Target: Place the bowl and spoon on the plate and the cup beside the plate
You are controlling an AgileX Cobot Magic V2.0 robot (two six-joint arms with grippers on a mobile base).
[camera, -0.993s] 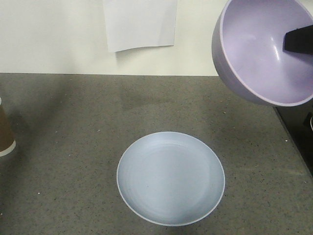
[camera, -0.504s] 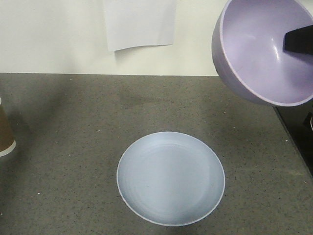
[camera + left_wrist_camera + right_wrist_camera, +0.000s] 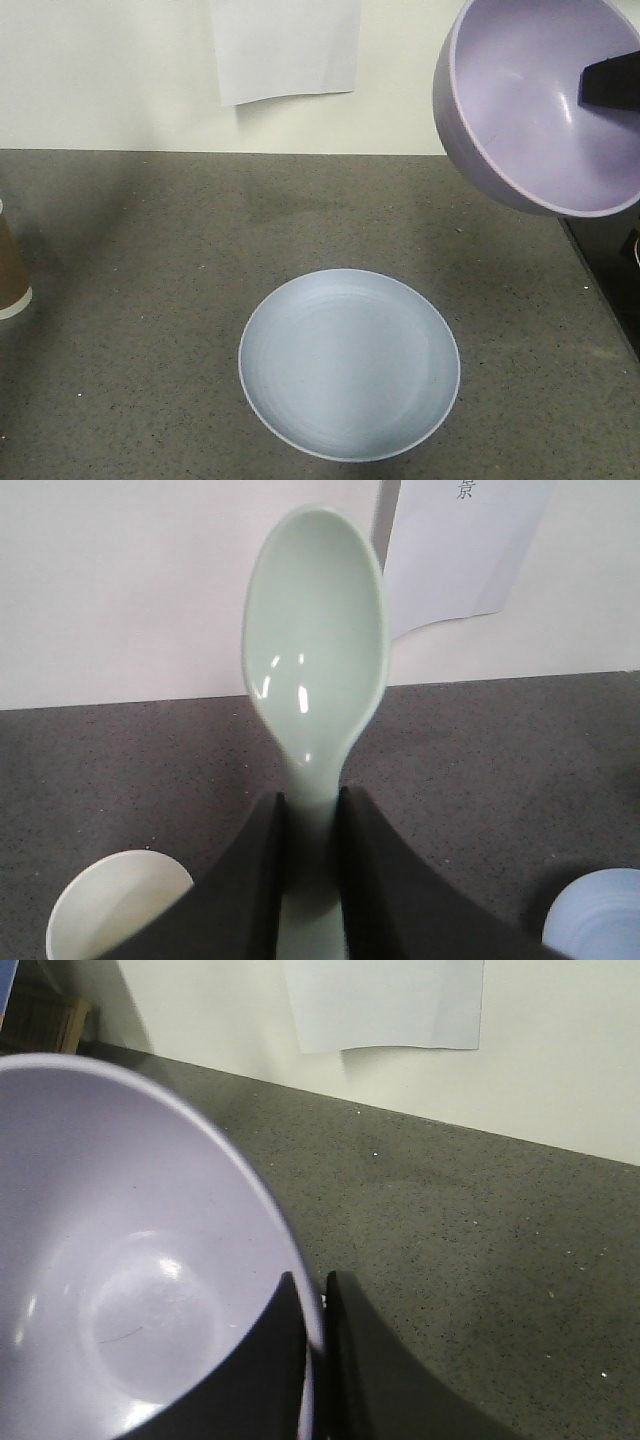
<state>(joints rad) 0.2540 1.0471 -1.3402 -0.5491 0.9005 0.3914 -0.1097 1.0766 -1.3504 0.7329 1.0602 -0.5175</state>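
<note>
**Bowl aloft at upper right, plate bare below**

My right tool (image 3: 312, 1295) is pinched shut on the rim of the lavender bowl (image 3: 130, 1290), one finger inside the wall and one outside. In the front view the bowl hangs tilted in the upper right of the frame, mouth toward the camera, well clear of the table (image 3: 150, 250). My left tool (image 3: 310, 825) is closed on the handle of the mint-green spoon (image 3: 315, 630), with the head pointing up the frame.

The pale blue plate (image 3: 349, 365) lies bare at lower centre. The brown paper cup (image 3: 10, 275) stands at the far left edge, well apart from the plate.

I judge the step in hand to be setting the bowl on the plate. I would carry it left and down until it sits over the plate's middle, then level it so the base meets the rings flat. I would let go only once it rests. A rim pinch resists twisting poorly, so I would go slowly and keep the spoon back.
</note>
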